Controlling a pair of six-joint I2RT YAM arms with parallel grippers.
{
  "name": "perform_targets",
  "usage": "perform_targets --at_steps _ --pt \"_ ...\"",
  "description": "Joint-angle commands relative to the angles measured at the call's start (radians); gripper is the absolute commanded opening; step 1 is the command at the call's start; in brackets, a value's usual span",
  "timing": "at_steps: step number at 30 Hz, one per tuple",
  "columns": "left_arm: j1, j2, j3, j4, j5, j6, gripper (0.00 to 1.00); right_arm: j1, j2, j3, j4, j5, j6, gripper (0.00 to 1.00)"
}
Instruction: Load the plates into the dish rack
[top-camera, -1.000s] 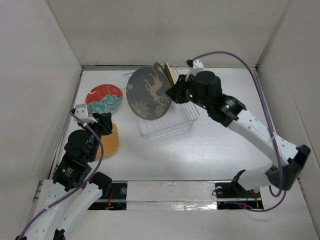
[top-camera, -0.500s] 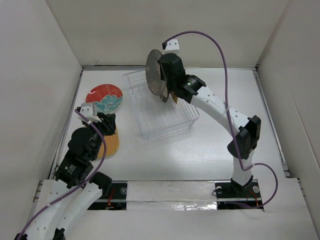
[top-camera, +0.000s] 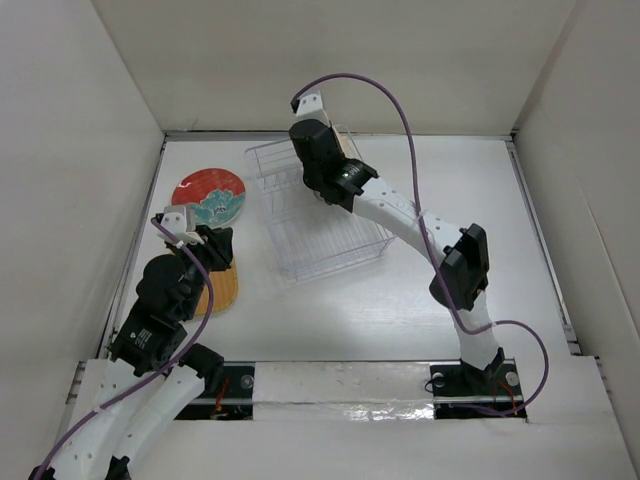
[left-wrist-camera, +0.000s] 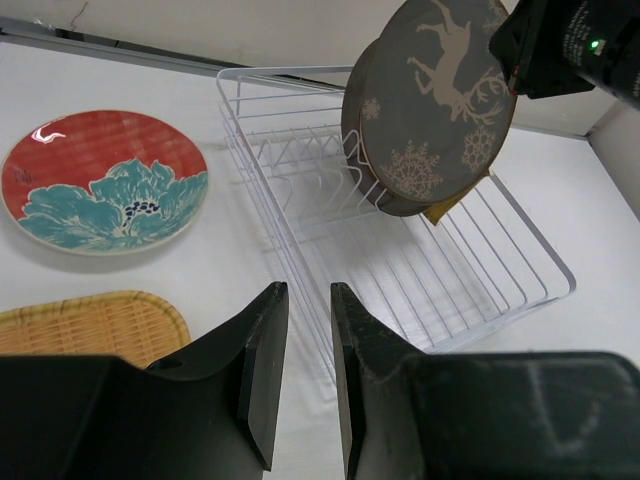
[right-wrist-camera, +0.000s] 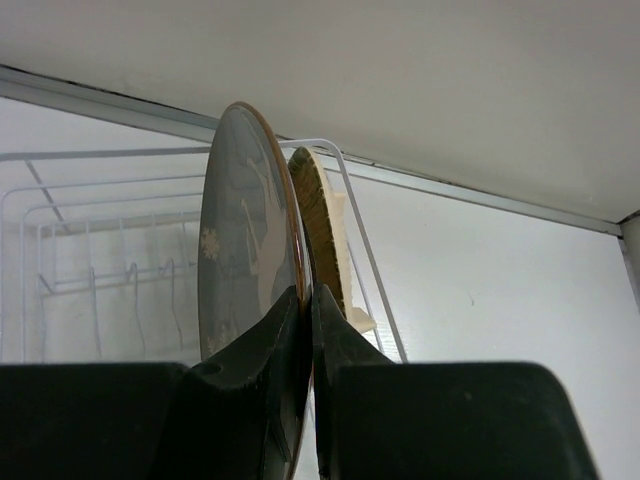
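Note:
My right gripper (right-wrist-camera: 308, 300) is shut on the rim of the dark plate with a silver deer design (right-wrist-camera: 245, 260). It holds the plate upright over the far end of the clear dish rack (left-wrist-camera: 400, 250). A cream plate (right-wrist-camera: 328, 235) stands just behind it in the rack. In the left wrist view the dark plate (left-wrist-camera: 430, 100) faces me. The red plate with the teal flower (left-wrist-camera: 105, 190) lies flat left of the rack. The yellow ribbed plate (left-wrist-camera: 90, 325) lies nearer. My left gripper (left-wrist-camera: 308, 300) is open and empty, high beside the rack. From above, the right gripper (top-camera: 318, 160) covers the dark plate.
White walls close in the table on three sides, and the rack (top-camera: 320, 215) sits near the back wall. The right arm stretches diagonally over the rack. The left arm (top-camera: 165, 300) partly hides the yellow ribbed plate (top-camera: 222, 288).
The right arm swung the dark plate from tilted over the rack to upright and edge-on at the rack's far end. The left arm barely moved.

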Motion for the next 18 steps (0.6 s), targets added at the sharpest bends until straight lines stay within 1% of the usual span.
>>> perform_targets --at_steps 1,6,11,13,18 --pt "-0.004 0.009 -0.007 0.042 0.013 -0.002 0.21 0.013 -0.019 0.081 0.217 0.093 -0.086 0.0" --pt "-0.004 0.006 -0.008 0.045 0.013 0.0 0.21 0.023 0.025 0.087 0.313 0.103 -0.234 0.0" --pt "-0.004 0.008 -0.01 0.047 0.014 0.0 0.21 0.023 0.068 0.133 0.385 0.097 -0.365 0.0" --pt "-0.004 0.008 -0.008 0.045 0.013 0.0 0.21 0.023 0.081 0.151 0.393 0.082 -0.384 0.0" --pt "-0.004 0.006 -0.008 0.045 0.016 0.001 0.21 0.033 0.12 0.139 0.46 0.073 -0.468 0.0"
